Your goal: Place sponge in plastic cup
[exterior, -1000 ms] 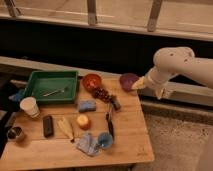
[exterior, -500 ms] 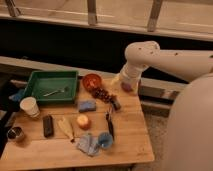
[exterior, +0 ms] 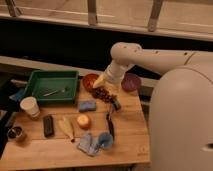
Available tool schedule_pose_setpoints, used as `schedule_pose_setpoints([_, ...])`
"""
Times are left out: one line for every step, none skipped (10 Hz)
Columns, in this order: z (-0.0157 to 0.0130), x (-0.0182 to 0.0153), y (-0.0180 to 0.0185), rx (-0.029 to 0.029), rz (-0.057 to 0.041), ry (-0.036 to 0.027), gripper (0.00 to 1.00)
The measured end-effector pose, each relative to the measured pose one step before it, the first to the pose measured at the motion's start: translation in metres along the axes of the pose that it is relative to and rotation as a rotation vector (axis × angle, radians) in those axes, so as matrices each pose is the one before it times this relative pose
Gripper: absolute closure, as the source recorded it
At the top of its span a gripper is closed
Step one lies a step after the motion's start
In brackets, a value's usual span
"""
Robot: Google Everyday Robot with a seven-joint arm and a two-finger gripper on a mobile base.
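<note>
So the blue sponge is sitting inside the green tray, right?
No. The camera view shows the sponge lying on the wooden table, just beside the green tray, not inside it. The claw is up by the red bowl, away from the sponge.

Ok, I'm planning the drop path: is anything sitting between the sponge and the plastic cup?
Nothing squarely: the sponge and plastic cup are parted by bare table, flanked closely by an orange ball and a black tool. The gripper hovers at the red bowl.
</note>
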State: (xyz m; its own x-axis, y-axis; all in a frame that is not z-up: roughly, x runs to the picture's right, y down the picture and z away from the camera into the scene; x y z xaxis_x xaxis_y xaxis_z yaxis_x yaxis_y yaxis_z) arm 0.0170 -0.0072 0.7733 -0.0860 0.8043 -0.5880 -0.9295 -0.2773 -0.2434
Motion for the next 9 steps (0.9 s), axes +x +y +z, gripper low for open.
schedule_pose_setpoints([0.00134, -0.00124, 0.002, -0.02969, 0.00646, 0.00061, 0.2])
schedule_pose_setpoints([0.00083, -0.00007, 0.002, -0.00338, -0.00184, 0.00057, 0.2])
schedule_pose_setpoints([0.00076, 0.00016, 0.00183, -0.0003, -0.00288, 0.00127, 0.2])
schedule_pose_setpoints([-0.001, -0.00043, -0.00257, 0.0048, 0.00291, 0.00373, 0.2])
schedule_pose_setpoints([0.00228, 0.00027, -0.00493, 0.01828, 0.00675, 0.02271, 0.2])
schedule_pose_setpoints([0.00883, 0.00131, 0.00002, 0.00192, 0.00346, 0.02614, 0.2])
schedule_pose_setpoints([0.01018, -0.0008, -0.00153, -0.00519, 0.00388, 0.01471, 0.2])
schedule_pose_setpoints([0.0179, -0.0002, -0.00471, -0.00185, 0.00766, 0.02226, 0.2])
schedule_pose_setpoints([0.01838, -0.0008, 0.00037, -0.00715, 0.00168, 0.02156, 0.2])
